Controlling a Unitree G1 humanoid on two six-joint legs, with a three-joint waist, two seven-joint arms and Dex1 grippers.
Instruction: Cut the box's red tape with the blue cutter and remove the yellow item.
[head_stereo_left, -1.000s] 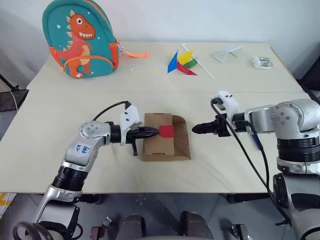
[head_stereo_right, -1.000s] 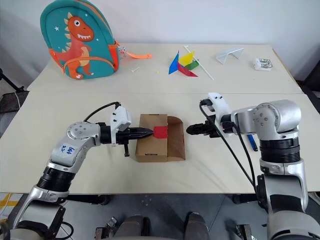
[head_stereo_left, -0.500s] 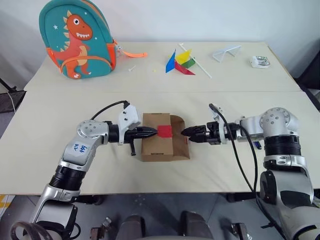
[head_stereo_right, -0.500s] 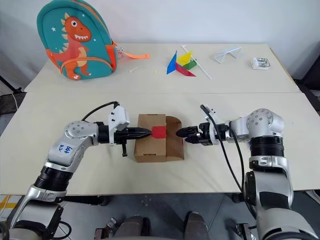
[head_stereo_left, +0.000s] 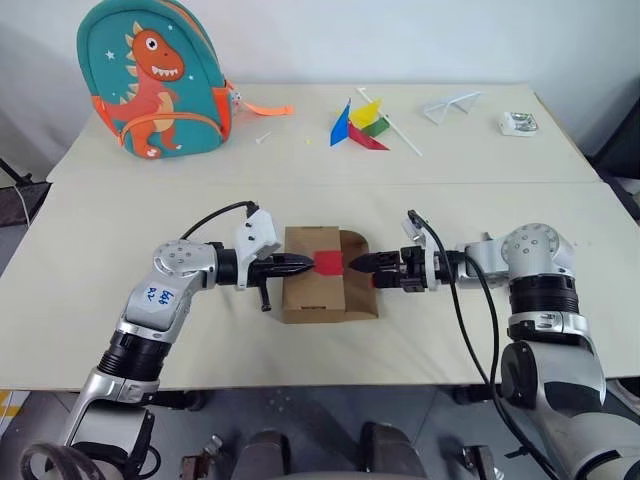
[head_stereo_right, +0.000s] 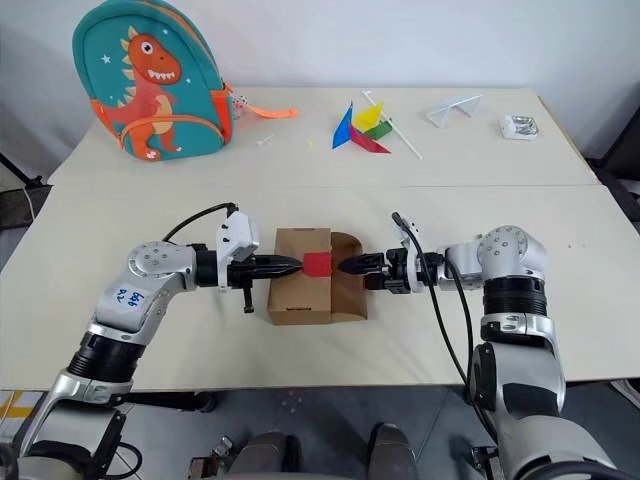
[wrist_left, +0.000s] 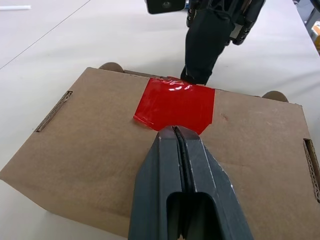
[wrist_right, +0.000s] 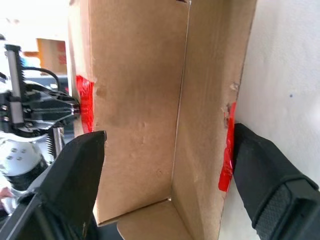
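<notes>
The brown cardboard box (head_stereo_left: 310, 290) lies at the table's middle with the red tape (head_stereo_left: 331, 263) on its top, near the open right end. My left gripper (head_stereo_left: 306, 263) is shut; its fingertips (wrist_left: 175, 134) rest on the box top at the tape's edge. My right gripper (head_stereo_left: 358, 264) points left at the open end and is open. One finger (wrist_right: 75, 170) sits just right of the box top's edge, the other (wrist_right: 270, 170) beside the folded-out flap (wrist_right: 212, 100), which bears a torn strip of red tape (wrist_right: 227, 150). The blue cutter and the yellow item are hidden.
A dinosaur backpack (head_stereo_left: 150, 75) stands at the back left. A multicoloured pinwheel (head_stereo_left: 360, 125), a white folded frame (head_stereo_left: 450, 105) and a small white object (head_stereo_left: 522, 123) lie along the back. A seam (head_stereo_left: 500, 183) joins two table tops.
My right gripper has swung left and down to the box's open end and rolled at the wrist. The left gripper has stayed on the box top.
</notes>
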